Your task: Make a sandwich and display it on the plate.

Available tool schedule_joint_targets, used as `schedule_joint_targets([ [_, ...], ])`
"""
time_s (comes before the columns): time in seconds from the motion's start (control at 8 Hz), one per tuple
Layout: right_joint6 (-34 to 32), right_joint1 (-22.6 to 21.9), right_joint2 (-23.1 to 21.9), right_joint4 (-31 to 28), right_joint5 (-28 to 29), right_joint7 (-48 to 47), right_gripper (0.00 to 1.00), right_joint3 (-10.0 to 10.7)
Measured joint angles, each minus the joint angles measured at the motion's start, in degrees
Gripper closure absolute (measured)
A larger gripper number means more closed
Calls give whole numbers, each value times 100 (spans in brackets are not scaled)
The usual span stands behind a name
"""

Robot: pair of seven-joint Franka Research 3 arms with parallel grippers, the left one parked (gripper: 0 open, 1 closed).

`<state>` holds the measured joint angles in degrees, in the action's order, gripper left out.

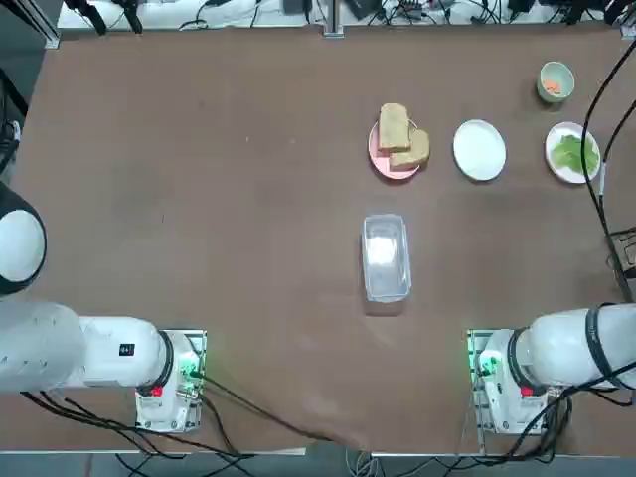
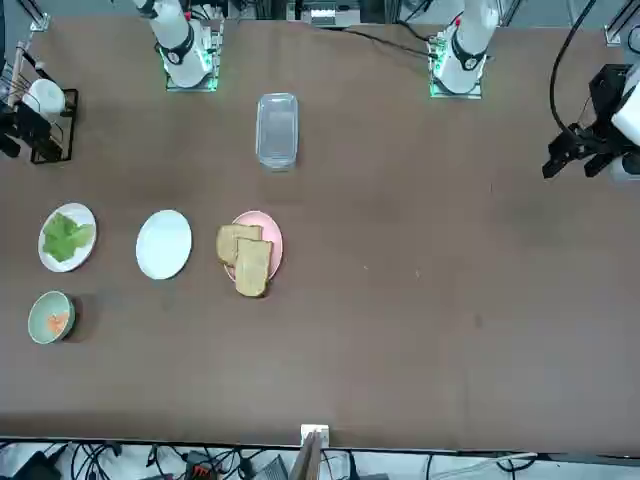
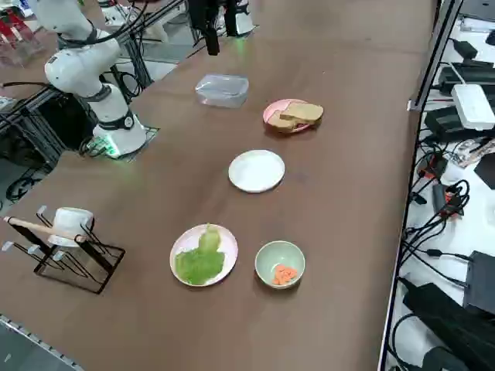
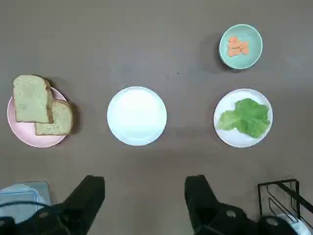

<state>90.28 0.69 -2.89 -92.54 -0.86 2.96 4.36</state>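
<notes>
So your right gripper (image 4: 145, 196) is hanging up above the table with its fingers (image 4: 88, 193) spread wide and nothing between them, well clear of everything. No sandwich built yet: the two bread slices (image 1: 401, 138) sit overlapping on the pink plate (image 1: 381, 157), one poking over the rim. Just beside that, in the same row, is the white plate (image 1: 479, 149), bare. Next along, you've got the lettuce (image 1: 575, 155) lying on another white plate (image 1: 559, 169), and near it a small green cup (image 1: 556, 81) with some orange bits in it. A clear plastic box (image 1: 386, 256) sits closer to the arm bases, apart from the row. Over on the arm's side of the table edge, a black wire rack (image 3: 73, 259) holds a white mug (image 3: 71, 220).
</notes>
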Motion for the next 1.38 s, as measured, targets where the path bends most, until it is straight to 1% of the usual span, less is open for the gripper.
schedule_joint_targets([
  [0.38,-5,-10,35,37,3,0,0,-11],
  [0.75,83,-61,301,68,16,0,0,-46],
  [0.88,246,-141,427,76,149,-2,0,-54],
  [1.0,523,-226,598,76,512,-22,0,-62],
  [1.12,836,-283,850,75,990,-27,0,-70],
  [1.25,1132,-339,1144,82,1297,46,1,-76],
  [1.38,1392,-455,1461,103,1408,290,1,-85],
])
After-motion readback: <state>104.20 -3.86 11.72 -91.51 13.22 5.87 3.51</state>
